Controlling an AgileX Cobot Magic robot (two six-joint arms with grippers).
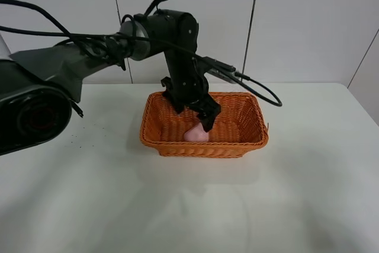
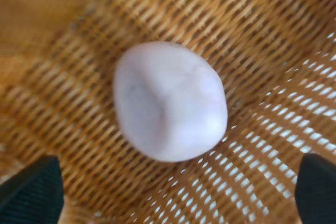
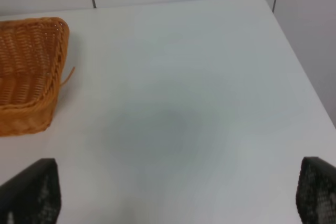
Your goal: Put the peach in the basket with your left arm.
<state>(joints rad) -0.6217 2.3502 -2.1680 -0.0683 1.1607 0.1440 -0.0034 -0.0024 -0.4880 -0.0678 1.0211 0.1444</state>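
Note:
The pale pink peach (image 1: 196, 134) lies on the floor of the orange wicker basket (image 1: 249, 111), near its front wall. In the left wrist view the peach (image 2: 169, 99) rests on the weave, apart from both fingertips (image 2: 31, 190). My left gripper (image 1: 203, 119) hangs inside the basket just above the peach, open and empty. The left arm (image 1: 172, 39) reaches in from the left. My right gripper (image 3: 178, 195) is open over bare table, with the basket's corner (image 3: 31, 72) off to one side.
The basket stands on a white table (image 1: 308, 194). A white panelled wall (image 1: 296, 22) runs behind it. A stray wicker strand (image 3: 68, 75) sticks out of the basket's corner.

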